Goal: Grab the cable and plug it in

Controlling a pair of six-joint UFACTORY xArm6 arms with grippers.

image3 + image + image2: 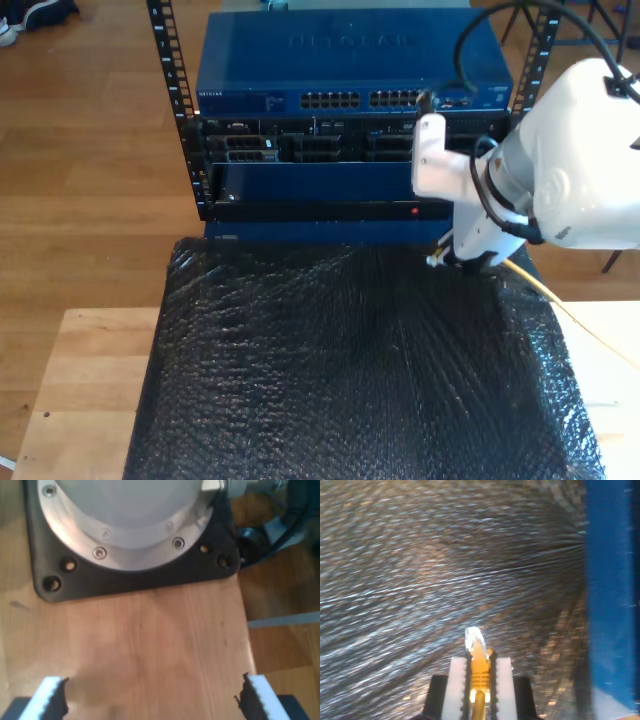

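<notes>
One rack (180,110) of network gear stands at twelve o'clock in the exterior view. It carries one blue switch (350,65) on top with two blocks of ports (365,100), and darker units below. One black bubble-wrap sheet (330,370) covers the worktop (85,370) from the centre down to six o'clock.

One white arm (570,170) reaches in from three o'clock. My second pincer (480,672) is clenched on one yellow cable (480,667), its clear plug (474,639) poking just past the pads. The cable's slack (560,305) trails toward four o'clock in the exterior view. My first pincer (150,697) is released, holding nothing above bare wood, beside one round arm base (130,525).

The main risk, as I judge it, is the plug meeting a port crooked or with its latch on the wrong side. The second wrist view is streaked with blur, so alignment is hard to check. The trailing slack could also snag the sheet and twist the plug in the grip.
</notes>
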